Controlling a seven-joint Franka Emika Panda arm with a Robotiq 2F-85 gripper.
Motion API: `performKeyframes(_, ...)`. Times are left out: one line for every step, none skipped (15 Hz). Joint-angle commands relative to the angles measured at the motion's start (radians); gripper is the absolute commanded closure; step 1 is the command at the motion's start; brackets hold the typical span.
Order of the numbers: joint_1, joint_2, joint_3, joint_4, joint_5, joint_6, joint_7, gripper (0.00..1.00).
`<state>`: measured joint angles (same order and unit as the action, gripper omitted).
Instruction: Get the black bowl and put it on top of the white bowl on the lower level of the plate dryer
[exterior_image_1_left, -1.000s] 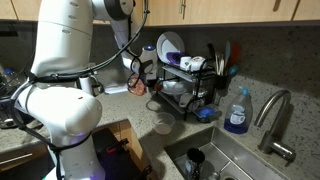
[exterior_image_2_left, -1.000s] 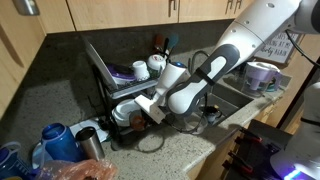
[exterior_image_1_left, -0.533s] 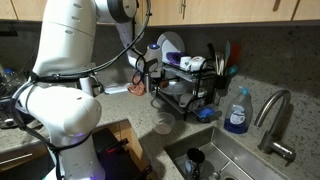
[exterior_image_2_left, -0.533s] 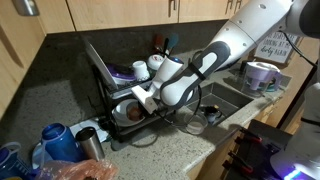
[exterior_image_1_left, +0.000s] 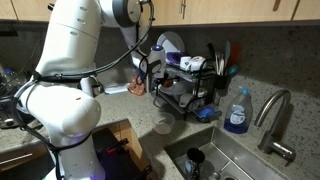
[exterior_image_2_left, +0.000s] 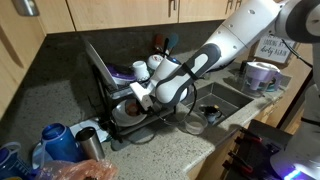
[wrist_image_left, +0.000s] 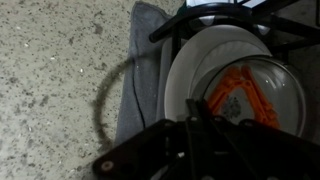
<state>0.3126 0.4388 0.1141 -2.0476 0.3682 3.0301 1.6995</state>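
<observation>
The plate dryer (exterior_image_1_left: 192, 92) is a black two-tier wire rack, seen in both exterior views (exterior_image_2_left: 104, 72). My gripper (exterior_image_1_left: 152, 82) is at the open end of its lower level (exterior_image_2_left: 140, 98). In the wrist view my gripper (wrist_image_left: 195, 125) appears shut, and its own dark shape fills the bottom of the frame. Just beyond it on the lower level lies the white bowl (wrist_image_left: 183, 72), with the black bowl, showing orange (wrist_image_left: 250, 95), held over it by my gripper. My gripper's finger tips are at the black bowl's rim.
A grey mat (wrist_image_left: 140, 55) lies under the rack on the speckled counter. A large white plate (exterior_image_1_left: 170, 45) and mugs (exterior_image_2_left: 155, 66) sit on the upper level. A small translucent bowl (exterior_image_1_left: 162, 125) stands in front of the rack. A blue soap bottle (exterior_image_1_left: 237, 112), faucet (exterior_image_1_left: 272, 118) and sink (exterior_image_1_left: 215, 160) lie beyond.
My gripper has moved a little up and in toward the lower level and the white bowl.
</observation>
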Motion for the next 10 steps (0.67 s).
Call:
performKeyframes(-0.001, 0.040, 0.002, 0.042, 0.032, 0.049, 0.029, 0.99)
performKeyframes(-0.001, 0.048, 0.002, 0.050, 0.038, 0.058, 0.028, 0.99)
performKeyframes(-0.002, 0.056, 0.003, 0.056, 0.043, 0.067, 0.028, 0.99)
performKeyframes(-0.003, 0.063, 0.005, 0.062, 0.049, 0.076, 0.028, 0.99)
performKeyframes(-0.003, 0.070, 0.006, 0.069, 0.055, 0.084, 0.028, 0.99)
performKeyframes(-0.004, 0.076, 0.006, 0.075, 0.061, 0.095, 0.027, 0.99)
performKeyframes(-0.004, 0.081, 0.007, 0.080, 0.067, 0.106, 0.026, 0.99)
performKeyframes(-0.003, 0.084, 0.006, 0.084, 0.072, 0.111, 0.027, 0.99)
performKeyframes(-0.003, 0.089, 0.007, 0.091, 0.075, 0.114, 0.025, 0.99)
performKeyframes(0.001, 0.093, 0.003, 0.095, 0.076, 0.117, 0.026, 0.99)
